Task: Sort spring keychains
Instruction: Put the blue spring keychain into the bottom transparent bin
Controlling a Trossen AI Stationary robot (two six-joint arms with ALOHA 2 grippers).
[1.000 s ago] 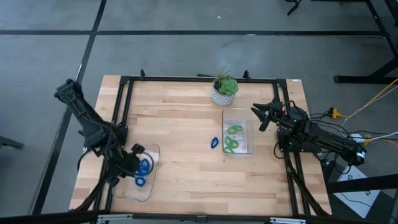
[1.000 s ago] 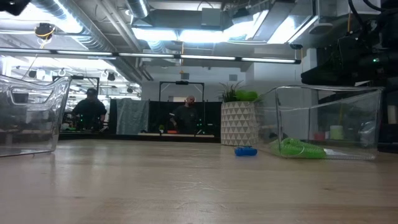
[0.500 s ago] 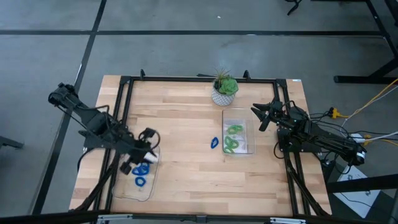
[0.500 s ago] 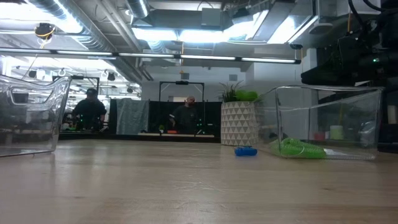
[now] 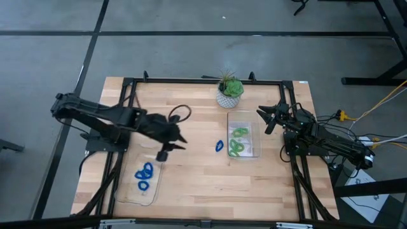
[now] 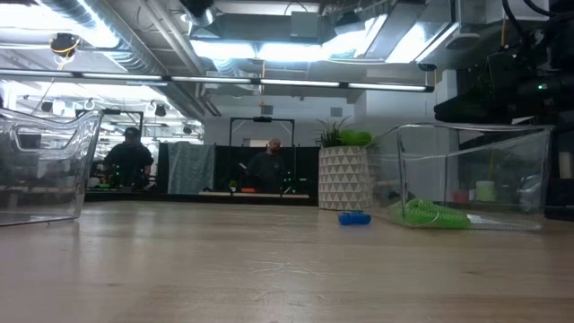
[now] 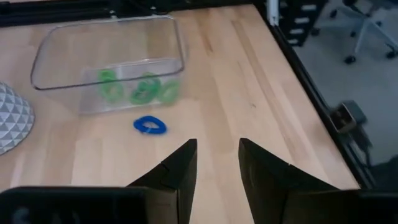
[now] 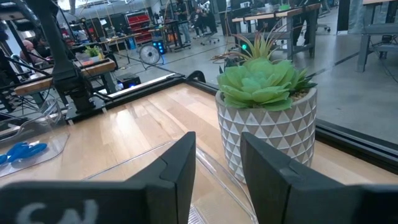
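Table (image 5: 191, 121): pale wood planks, smooth, bordered by a black metal frame along its edges; broad bare wood lies open across the middle and the near side.

Left tool (image 5: 170, 145): dark, stretched out over the table between the two trays, fingers (image 7: 180, 169) parted by a narrow gap, holding nothing.

Right tool (image 5: 266, 117): dark, waiting at the table's right edge beside the right tray, fingers (image 8: 177, 165) a little apart, empty.

Left tray (image 5: 154, 191): clear plastic, rounded corners, near the left front corner; holds blue spring keychains (image 5: 144, 173), small coiled loops.

Right tray (image 5: 255, 137): clear plastic, rectangular, just in front of the potted plant (image 5: 229, 91); holds green spring keychains (image 5: 238, 141).

Loose blue spring keychain (image 5: 219, 146): lies on bare wood just beside the right tray's left wall.

Potted plant: green succulent in a white pot with a faceted triangle pattern, near the far edge.
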